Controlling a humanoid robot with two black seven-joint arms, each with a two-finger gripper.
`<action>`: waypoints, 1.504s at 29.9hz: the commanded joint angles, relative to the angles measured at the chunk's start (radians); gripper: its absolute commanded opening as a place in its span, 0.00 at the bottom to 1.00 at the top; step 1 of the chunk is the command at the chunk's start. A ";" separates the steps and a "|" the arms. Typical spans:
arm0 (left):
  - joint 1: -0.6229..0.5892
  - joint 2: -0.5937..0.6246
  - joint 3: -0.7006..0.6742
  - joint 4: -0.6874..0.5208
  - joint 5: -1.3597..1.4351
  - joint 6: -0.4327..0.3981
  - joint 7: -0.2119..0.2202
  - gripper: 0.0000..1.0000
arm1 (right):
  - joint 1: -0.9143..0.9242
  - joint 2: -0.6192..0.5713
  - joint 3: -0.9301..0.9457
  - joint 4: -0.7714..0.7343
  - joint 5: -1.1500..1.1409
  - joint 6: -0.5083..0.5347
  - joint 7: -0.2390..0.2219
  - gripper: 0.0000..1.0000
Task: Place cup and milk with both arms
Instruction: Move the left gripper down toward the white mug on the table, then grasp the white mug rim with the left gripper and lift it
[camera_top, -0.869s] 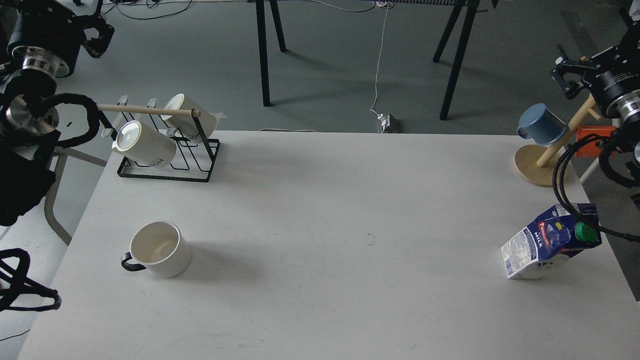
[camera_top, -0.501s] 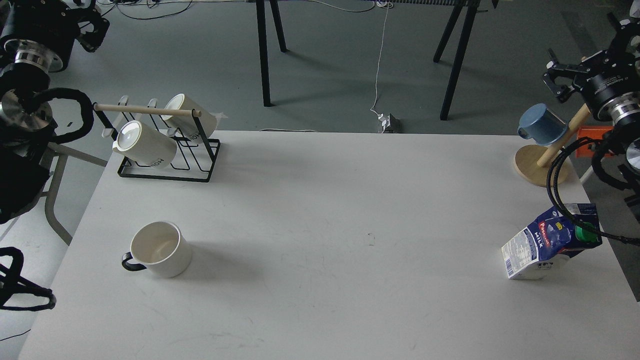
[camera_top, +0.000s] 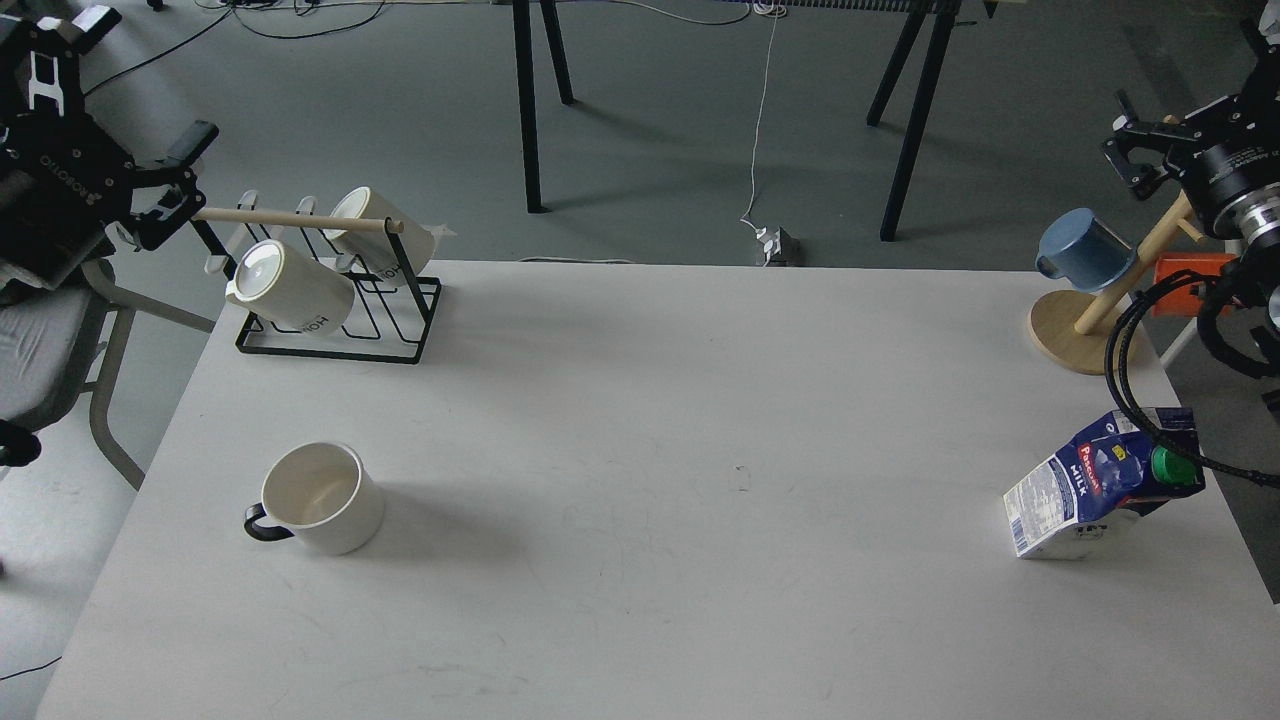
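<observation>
The cup (camera_top: 322, 498) is seen upright on the worktop (camera_top: 640, 480) at its left, handle turned left. The milk (camera_top: 1100, 484) is found at the right edge, upright. The left end effector (camera_top: 170, 185) is held above the rack (camera_top: 330, 300) of 2 mugs, fingers spread, empty. The right end effector (camera_top: 1140, 150), beside the blue mug (camera_top: 1085, 250), seems parted, though this cannot be told surely.

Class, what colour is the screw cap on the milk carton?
Green: the cap on the milk carton shows clearly in the head view.
</observation>
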 joint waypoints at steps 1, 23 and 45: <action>0.117 0.068 -0.006 -0.154 0.259 0.107 -0.021 1.00 | -0.001 0.002 0.000 0.000 0.000 0.000 0.001 0.99; 0.288 0.047 0.109 -0.007 1.599 0.617 -0.066 0.88 | -0.021 -0.001 0.000 -0.008 0.000 0.000 0.009 0.99; 0.282 -0.157 0.151 0.268 1.856 0.618 0.039 0.59 | -0.041 -0.003 0.009 -0.009 0.000 0.000 0.010 0.99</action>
